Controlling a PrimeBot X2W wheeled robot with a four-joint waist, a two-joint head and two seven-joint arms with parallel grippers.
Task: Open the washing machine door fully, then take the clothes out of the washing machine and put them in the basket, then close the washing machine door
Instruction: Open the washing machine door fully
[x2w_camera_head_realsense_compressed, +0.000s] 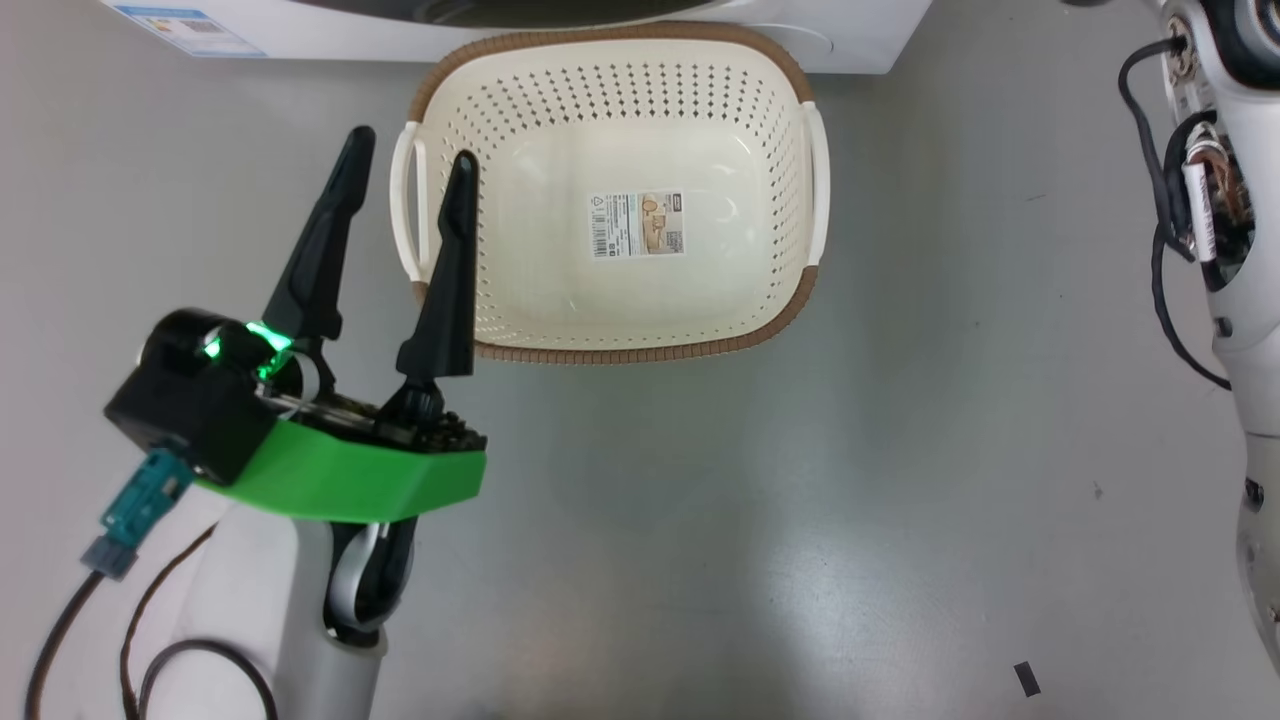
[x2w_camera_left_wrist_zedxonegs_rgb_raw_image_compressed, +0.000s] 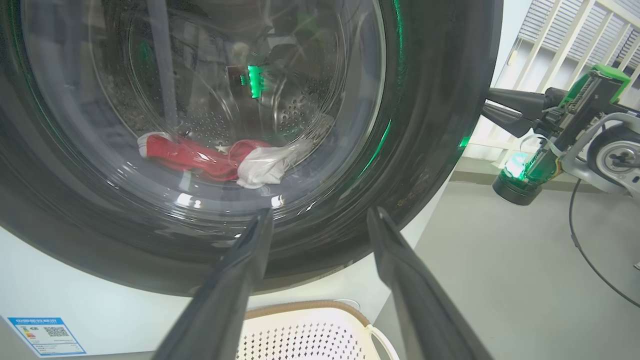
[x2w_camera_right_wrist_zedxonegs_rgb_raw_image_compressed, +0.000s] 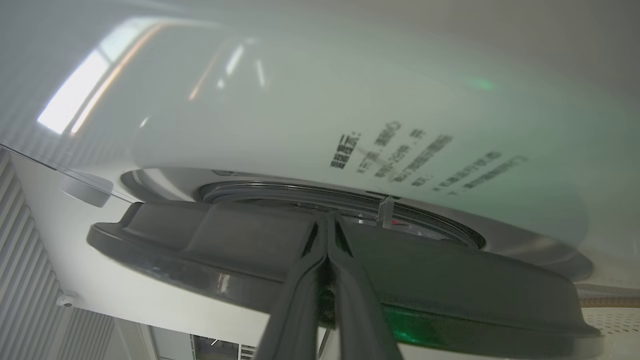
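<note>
the left gripper sits at the lower left of the head view, its forearm rising from the bottom edge. its jaws are spread wide and point up at the left handle of the basket, which stands on the floor against the washing machine. the right gripper, jaws pressed tight together, has its tips at the black rim of the washing machine door. the clothes lie behind the glass, low in the drum.

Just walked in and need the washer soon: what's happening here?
Unloading has barely begun. The right gripper, shut, is at the edge of the washing machine door, which isn't swung open yet. The clothes lie inside, seen through its glass. The left gripper hangs open near the empty basket.
</note>
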